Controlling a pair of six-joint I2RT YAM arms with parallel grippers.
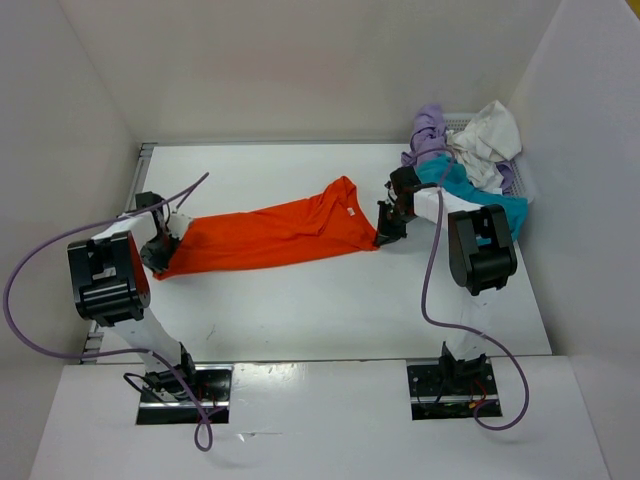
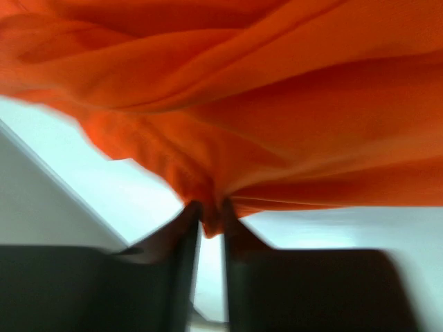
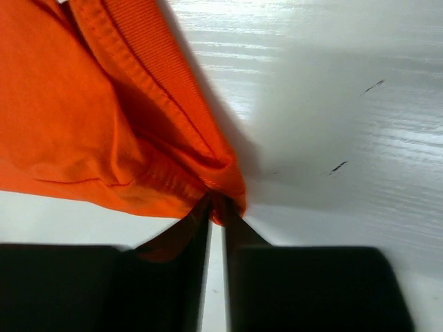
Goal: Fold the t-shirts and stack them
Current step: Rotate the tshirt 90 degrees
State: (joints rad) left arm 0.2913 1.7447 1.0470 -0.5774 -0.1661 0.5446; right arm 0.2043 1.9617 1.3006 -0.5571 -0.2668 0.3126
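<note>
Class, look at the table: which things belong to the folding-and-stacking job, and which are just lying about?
Part of the job:
- orange t-shirt, pinched at either end by the left gripper and right gripper
- purple t-shirt
- white t-shirt
- teal t-shirt

Just there:
- basket
- cables

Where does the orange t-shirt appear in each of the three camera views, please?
Top external: the orange t-shirt lies stretched across the table's middle, between the left gripper and the right gripper.
Left wrist: it fills the upper part, pinched at lower centre.
Right wrist: it covers the upper left, its edge pinched at lower centre.
Shared landmark: the white table beneath the shirt.
</note>
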